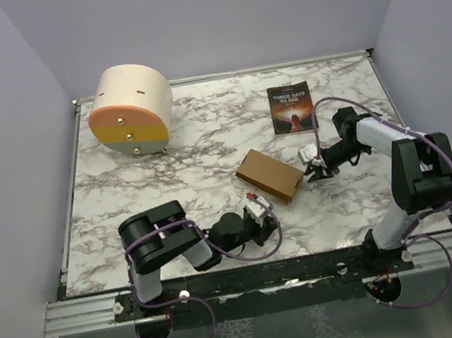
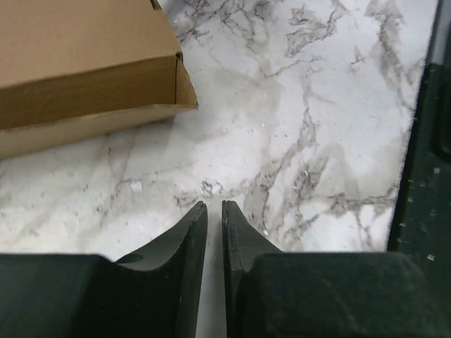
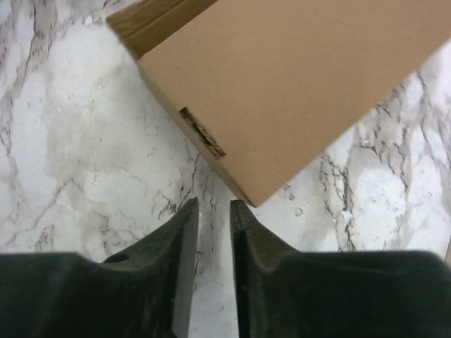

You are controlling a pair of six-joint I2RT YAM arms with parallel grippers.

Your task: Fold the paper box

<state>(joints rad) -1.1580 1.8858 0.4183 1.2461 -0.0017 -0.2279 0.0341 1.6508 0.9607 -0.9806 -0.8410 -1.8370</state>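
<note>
Box (image 1: pixel 270 174) lies folded into shape near the middle of the counter (image 1: pixel 167 179). Our left end effector (image 2: pixel 214 205) sits low beside one corner, its fingers parted by a narrow slit and holding nothing. Our right end effector (image 3: pixel 214 203) faces the neighbouring corner, likewise barely open and empty.

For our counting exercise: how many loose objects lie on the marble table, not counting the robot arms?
3: the cream cylinder at the far left, the book at the far right, the paper box mid-table. Something small could hide behind the cream cylinder.
</note>
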